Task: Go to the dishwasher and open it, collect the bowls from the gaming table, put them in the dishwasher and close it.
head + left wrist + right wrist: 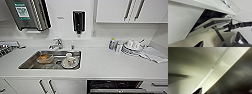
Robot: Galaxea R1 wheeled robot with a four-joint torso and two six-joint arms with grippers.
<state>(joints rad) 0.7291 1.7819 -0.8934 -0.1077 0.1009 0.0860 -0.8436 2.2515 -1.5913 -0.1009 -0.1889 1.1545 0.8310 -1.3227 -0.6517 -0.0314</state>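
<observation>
The robot stands before a white kitchen counter (100, 65); the step in hand is, I judge, the opening of the dishwasher (113, 86), which sits under the counter, below and to the right of the steel sink (27, 65). Its door (209, 23) is already tilted out a good way; in the left wrist view a dark gap shows above it, with wire racks (210, 14) inside. The right gripper (228, 26) reaches in from the side and is at the door's upper edge; whether it is clenched on something or released I cannot tell, and for the left gripper I cannot tell either. The next move calls, in my judgement, for bringing the door fully down, without letting it drop. I count one sink, with one orange bowl (45, 58) and two white cups (70, 60) in it; one faucet (57, 44); one black dispenser (78, 21) on the wall; one stack of white dishes (132, 47) at the right; the number of dishes is too blurred to count.
</observation>
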